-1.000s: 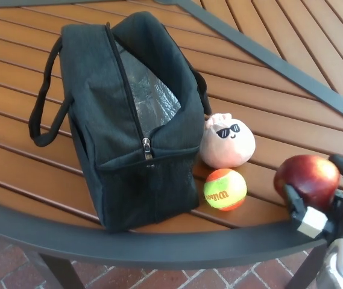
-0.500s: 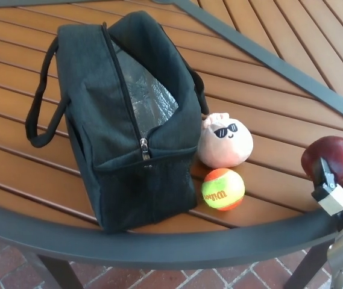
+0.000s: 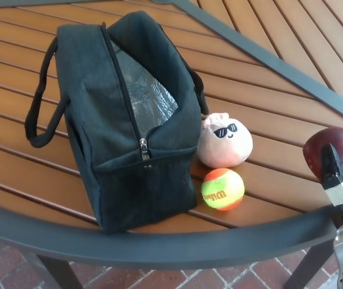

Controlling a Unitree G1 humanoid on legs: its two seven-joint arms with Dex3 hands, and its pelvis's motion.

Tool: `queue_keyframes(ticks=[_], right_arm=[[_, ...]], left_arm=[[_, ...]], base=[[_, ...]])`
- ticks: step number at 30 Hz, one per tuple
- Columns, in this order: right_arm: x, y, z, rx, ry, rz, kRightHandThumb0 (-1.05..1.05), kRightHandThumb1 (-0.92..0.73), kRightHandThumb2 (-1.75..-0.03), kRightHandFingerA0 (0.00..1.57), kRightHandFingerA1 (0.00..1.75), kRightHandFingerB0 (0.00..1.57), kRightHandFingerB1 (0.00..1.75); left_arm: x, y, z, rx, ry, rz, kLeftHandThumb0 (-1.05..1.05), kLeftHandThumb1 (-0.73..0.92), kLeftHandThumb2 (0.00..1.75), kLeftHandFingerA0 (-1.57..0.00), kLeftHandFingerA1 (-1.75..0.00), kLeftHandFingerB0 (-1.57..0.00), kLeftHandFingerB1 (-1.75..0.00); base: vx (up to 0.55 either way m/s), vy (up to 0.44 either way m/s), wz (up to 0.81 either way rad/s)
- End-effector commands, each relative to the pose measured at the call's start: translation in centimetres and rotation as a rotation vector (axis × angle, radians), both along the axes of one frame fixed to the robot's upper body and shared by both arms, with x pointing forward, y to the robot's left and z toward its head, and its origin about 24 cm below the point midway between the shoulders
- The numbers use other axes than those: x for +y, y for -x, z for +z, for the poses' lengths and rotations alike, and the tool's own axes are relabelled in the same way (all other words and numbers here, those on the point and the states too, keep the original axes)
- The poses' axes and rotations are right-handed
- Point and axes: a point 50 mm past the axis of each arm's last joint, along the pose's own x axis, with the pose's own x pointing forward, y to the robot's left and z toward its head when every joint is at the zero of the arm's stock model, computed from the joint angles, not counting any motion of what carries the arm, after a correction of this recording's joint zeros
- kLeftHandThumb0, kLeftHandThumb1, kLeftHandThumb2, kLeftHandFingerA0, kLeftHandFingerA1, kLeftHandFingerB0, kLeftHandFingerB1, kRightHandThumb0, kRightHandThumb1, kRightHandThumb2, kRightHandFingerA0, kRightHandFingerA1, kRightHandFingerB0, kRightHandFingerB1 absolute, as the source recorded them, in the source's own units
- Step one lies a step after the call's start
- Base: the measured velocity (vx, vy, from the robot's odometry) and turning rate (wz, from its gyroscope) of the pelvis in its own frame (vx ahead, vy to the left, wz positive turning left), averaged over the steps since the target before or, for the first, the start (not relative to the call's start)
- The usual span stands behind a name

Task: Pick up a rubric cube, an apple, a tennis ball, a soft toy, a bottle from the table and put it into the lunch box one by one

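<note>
your right hand [image 3: 340,180] sits at the right edge of the slatted wooden table [image 3: 267,108], one black finger with a pale block below its tip [image 3: 338,180] pressed against the near face of the glossy dark-red apple [image 3: 334,150]. the rest of the hand is cut off by the frame, so you cannot tell whether the fingers are truly clamped round the fruit or only resting on it. left hand not in view.

apple: firm, smooth, waxy skin, moderately heavy for its size. expect it to slide under a shallow pinch. take it across the widest part, thumb opposite the two fingers, and seat it deep.

the black fabric lunch box [image 3: 129,120] stands toward the left of the table near the front rim, zip open, silver lining showing at the top; soft walls, so it may sag if nudged.

just beside its right end: a pale pink soft toy with sunglasses [image 3: 224,143], squashy and light, and in front of that an orange-and-yellow tennis ball [image 3: 222,188], fuzzy, grippy, prone to roll toward the metal front rim [image 3: 159,244].

no cube or bottle visible on the table.
</note>
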Motion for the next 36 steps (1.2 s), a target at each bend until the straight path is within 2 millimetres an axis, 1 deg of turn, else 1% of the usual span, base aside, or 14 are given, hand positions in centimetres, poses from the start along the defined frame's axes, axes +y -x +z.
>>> queue_keyframes(ticks=[1,4,8,16,17,18,19,23,27,29,30,31,32,36], right_arm=[[10.7,-1.6,6.2,-0.197,-0.786,0.282,-0.42,-0.92,-0.77,0.95,1.75,0.58,1.75],[11.2,-1.8,6.8,-0.204,-0.788,0.328,-0.37,-0.91,-0.84,0.99,1.75,0.66,1.75],[11.8,-2.0,7.7,-0.213,-0.793,0.384,-0.37,-0.91,-0.84,0.99,1.75,0.66,1.75],[13.6,-2.7,10.3,-0.259,-0.749,0.505,-0.30,-0.79,-1.02,0.96,1.75,0.66,1.75],[14.0,-2.9,10.9,-0.264,-0.725,0.532,-0.33,-0.80,-1.02,0.97,1.75,0.65,1.75],[14.4,-2.9,11.4,-0.268,-0.707,0.552,-0.33,-0.80,-1.02,0.97,1.75,0.65,1.75],[14.8,-3.0,11.9,-0.267,-0.697,0.573,-0.30,-0.71,-1.15,0.97,1.75,0.66,1.75],[15.4,-3.1,13.0,-0.272,-0.664,0.614,-0.27,-0.67,-1.21,0.97,1.75,0.64,1.75],[15.6,-3.4,14.0,-0.284,-0.674,0.635,-0.31,-0.74,-1.14,0.94,1.75,0.63,1.75],[15.5,-3.7,14.9,-0.314,-0.659,0.647,-0.30,-0.67,-1.26,0.96,1.75,0.63,1.75],[15.3,-3.8,15.3,-0.330,-0.646,0.647,-0.16,-0.73,-1.32,1.12,1.24,0.96,1.16],[15.2,-3.9,15.7,-0.344,-0.635,0.647,-0.16,-0.73,-1.32,1.12,1.24,0.96,1.16],[15.1,-3.9,15.9,-0.349,-0.620,0.649,-0.30,-0.58,-1.39,0.96,1.75,0.64,1.75],[14.8,-4.3,17.0,-0.373,-0.584,0.666,-0.31,-0.55,-1.49,0.98,1.75,0.71,1.75]], left_arm=[[1.4,0.1,0.6,-0.045,-0.062,-0.014,-0.18,0.44,1.15,-1.06,-1.19,-0.96,-1.08],[1.3,0.1,0.6,-0.040,-0.067,-0.022,-0.21,0.45,1.11,-1.02,-1.19,-0.94,-1.04],[1.3,0.0,0.5,-0.030,-0.076,-0.035,-0.21,0.45,1.11,-1.02,-1.19,-0.94,-1.04],[1.3,0.1,0.6,-0.040,-0.086,-0.036,-0.21,0.44,1.12,-1.06,-1.21,-0.99,-1.09],[1.3,0.1,0.6,-0.035,-0.082,-0.024,-0.18,0.43,1.12,-0.96,-1.34,-0.94,-1.12],[1.3,0.1,0.5,-0.030,-0.079,-0.015,-0.18,0.43,1.12,-0.96,-1.34,-0.94,-1.12],[1.3,0.1,0.5,-0.030,-0.078,-0.013,-0.16,0.44,1.13,-0.97,-1.32,-0.94,-1.12],[1.2,0.2,0.6,-0.040,-0.076,-0.013,-0.17,0.43,1.12,-0.96,-1.34,-0.94,-1.12],[1.1,0.2,0.5,-0.026,-0.086,-0.024,-0.17,0.43,1.11,-0.95,-1.32,-0.93,-1.10],[1.2,0.4,0.5,-0.026,-0.078,-0.016,-0.16,0.42,1.11,-0.98,-1.28,-0.93,-1.08],[1.2,0.4,0.5,-0.027,-0.080,-0.018,-0.17,0.44,1.10,-1.00,-1.27,-0.93,-1.07],[1.2,0.5,0.6,-0.028,-0.083,-0.022,-0.17,0.44,1.10,-1.00,-1.27,-0.93,-1.07],[1.2,0.5,0.6,-0.027,-0.084,-0.025,-0.16,0.44,1.11,-0.98,-1.29,-0.93,-1.08],[1.3,0.5,0.5,-0.014,-0.092,-0.037,-0.19,0.45,1.10,-1.09,-1.18,-0.98,-1.04]], base=[[0.00,0.000,0.00],[0.00,0.000,0.00],[0.00,0.000,0.00],[0.00,0.000,0.00],[0.00,0.000,0.00],[0.00,0.000,0.00],[0.00,0.000,0.00],[0.00,0.000,0.00],[0.00,0.000,0.00],[0.00,0.000,0.00],[0.00,0.000,0.00],[0.00,0.000,0.00],[0.00,0.000,0.00],[0.00,0.000,0.00]])
